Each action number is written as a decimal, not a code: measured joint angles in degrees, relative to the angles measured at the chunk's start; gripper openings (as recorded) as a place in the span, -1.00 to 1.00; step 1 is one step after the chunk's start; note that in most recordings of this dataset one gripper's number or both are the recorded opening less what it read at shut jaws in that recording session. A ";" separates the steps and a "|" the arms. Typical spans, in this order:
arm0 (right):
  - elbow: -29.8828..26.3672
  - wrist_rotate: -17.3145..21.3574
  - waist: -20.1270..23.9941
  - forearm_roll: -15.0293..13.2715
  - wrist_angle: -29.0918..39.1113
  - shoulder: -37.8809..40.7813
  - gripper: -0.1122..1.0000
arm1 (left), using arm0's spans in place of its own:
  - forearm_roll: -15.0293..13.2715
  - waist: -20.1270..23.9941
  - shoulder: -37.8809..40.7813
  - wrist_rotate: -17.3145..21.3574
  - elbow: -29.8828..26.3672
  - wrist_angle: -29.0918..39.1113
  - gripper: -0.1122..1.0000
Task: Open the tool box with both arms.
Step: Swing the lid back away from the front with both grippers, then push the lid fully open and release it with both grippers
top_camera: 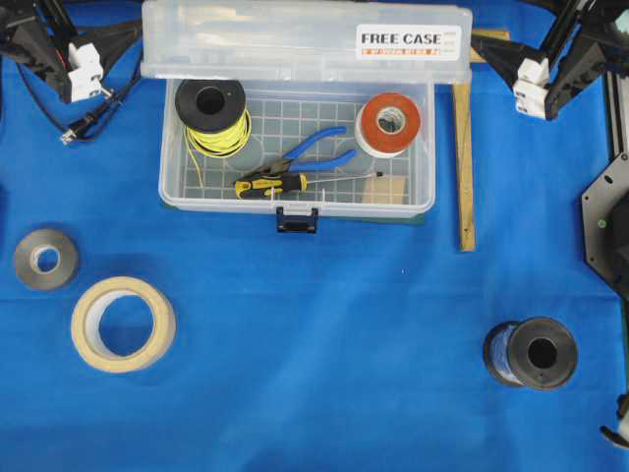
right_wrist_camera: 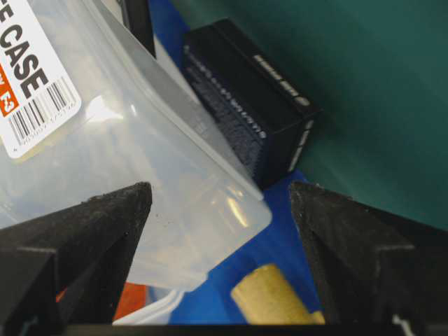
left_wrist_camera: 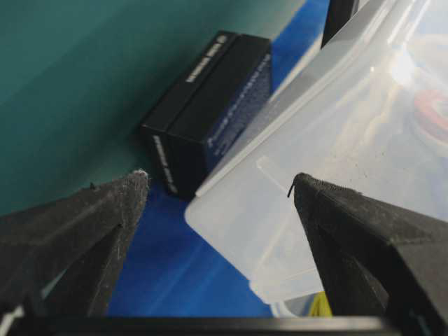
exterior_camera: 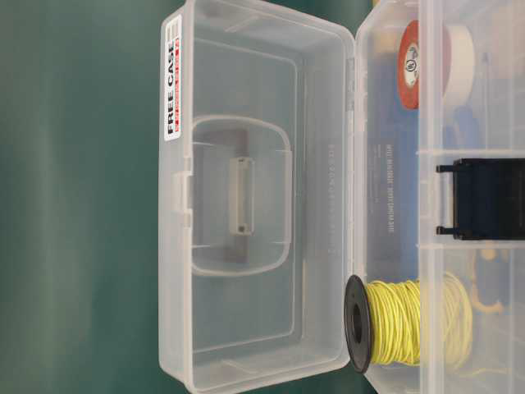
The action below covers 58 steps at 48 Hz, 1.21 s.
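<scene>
Both arms are pulled back to the far corners of the blue cloth (top_camera: 324,334), one on each side of the tool box (top_camera: 295,192). The left gripper (top_camera: 93,74) sits at the top left in the overhead view, just beside the left end of the raised lid (top_camera: 305,44). Its two black fingers (left_wrist_camera: 84,231) stand wide apart in the wrist view, with the corner of the lid visible between them. The right gripper (top_camera: 531,84) mirrors it at the top right, fingers (right_wrist_camera: 77,245) also spread wide and holding nothing.

The tool box stands in the middle of the far half of the cloth, its lid swung up and back, the white sticker (top_camera: 413,41) facing the overhead camera. Inside lie a spool of yellow wire (top_camera: 214,116), a red and white tape roll (top_camera: 389,123), blue pliers (top_camera: 319,152) and a screwdriver (top_camera: 280,183). The black latch (top_camera: 297,220) hangs at the front edge
</scene>
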 measured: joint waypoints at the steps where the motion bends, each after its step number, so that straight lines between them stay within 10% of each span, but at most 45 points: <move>1: -0.09 0.00 -0.26 -0.09 -0.18 0.09 0.69 | 0.09 0.18 0.26 -0.09 -0.18 0.00 0.84; 58: -7.21 -0.26 -9.58 0.09 -4.39 15.64 0.69 | 0.00 7.03 7.73 -0.18 -4.48 1.14 0.84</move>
